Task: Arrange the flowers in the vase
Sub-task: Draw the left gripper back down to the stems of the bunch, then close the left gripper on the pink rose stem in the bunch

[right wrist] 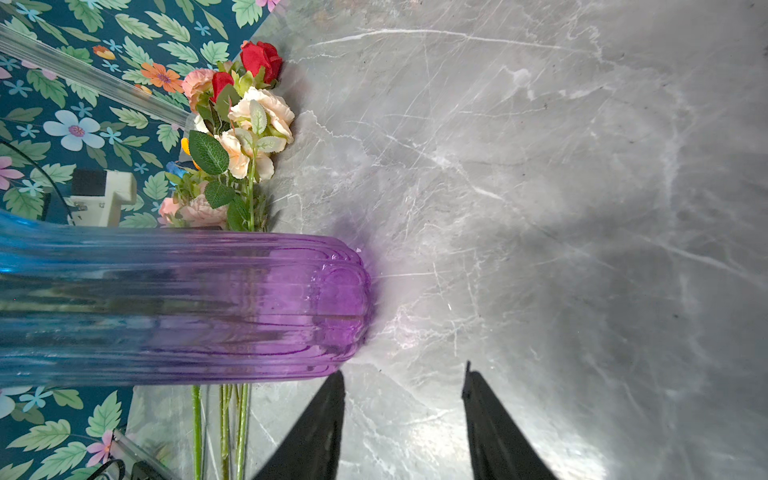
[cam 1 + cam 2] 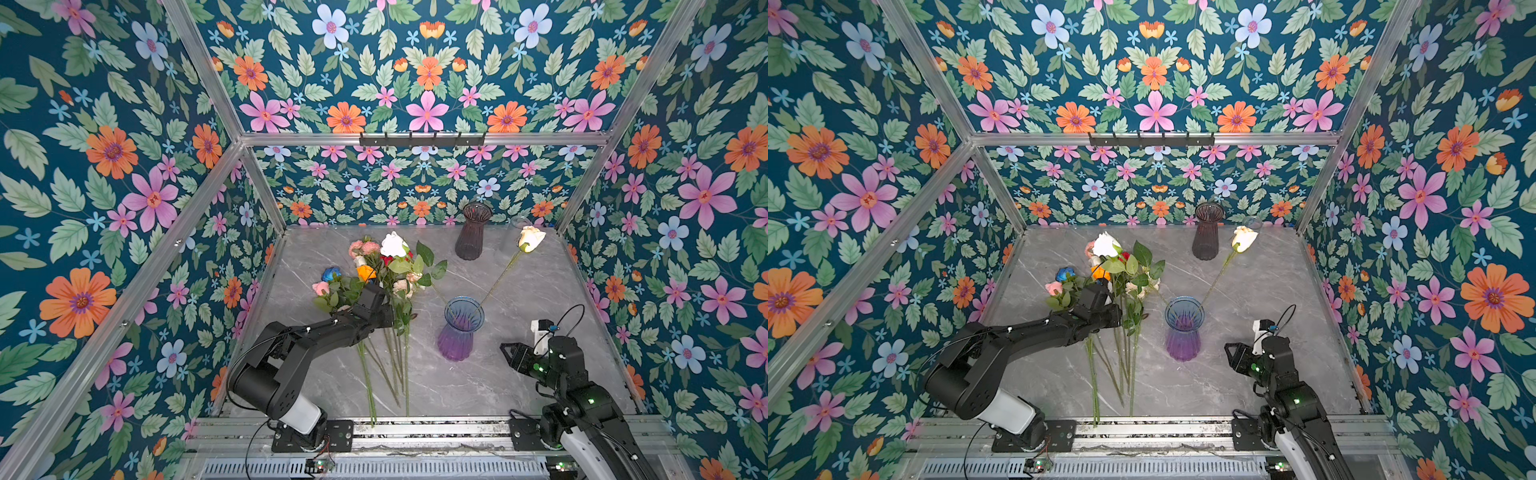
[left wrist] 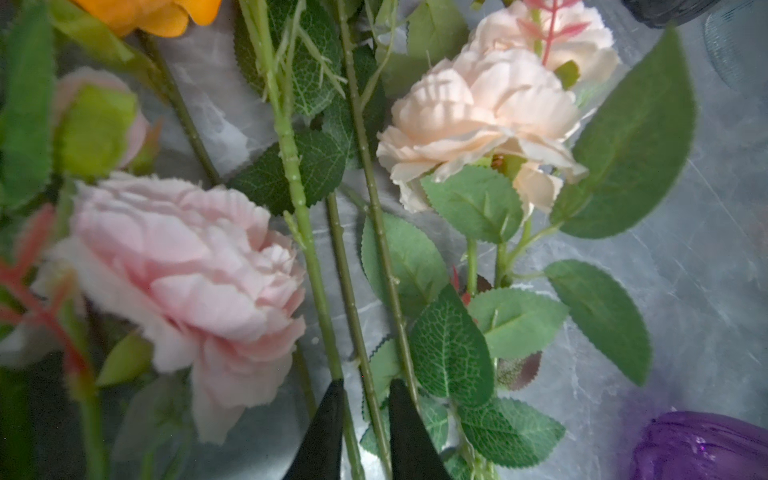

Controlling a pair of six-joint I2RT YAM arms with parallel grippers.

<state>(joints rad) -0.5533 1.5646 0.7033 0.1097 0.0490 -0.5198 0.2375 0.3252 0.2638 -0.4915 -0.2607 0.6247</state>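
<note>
Where the left jaws stand narrowly parted inside the heap of flowers [image 2: 386,270], the hazards are listed as follows.

1. Target stem [image 3: 353,316]. Thin and green, it runs between the left jaws with a sliver of table showing on either side. It is straddled, not visibly pinched.

2. Neighbouring stems. A thicker stem [image 3: 322,299] lies just outside one jaw, and another stem [image 3: 388,270] lies right against the other. Risk: closing may trap two or three stems, so a lift brings up a bundle.

3. Pink peony [image 3: 187,274] and peach peony [image 3: 478,120]. They lie ahead of the left jaws, one on each side, with their leaves overlapping the stems. Risk: the foliage snags and drags the heap across the table [image 2: 519,299].

4. Blue-to-purple glass vase [image 2: 459,332]. It stands upright between the two pairs of jaws. It holds one cream rose [image 2: 531,239], which leans far out over the rim, away from the left jaws. Risk: the vase is likely light and top-loaded, so a knock from a swinging stem or leaf could tip it.

5. Right jaws. They are apart and empty, off to the right of the vase; they are not touching it. Risk: the vase is unbraced while a stem is fed in.

6. Grip. Risk: a thin round stem under a heavy head may pivot or slip in the pinch and miss the vase mouth.
</note>
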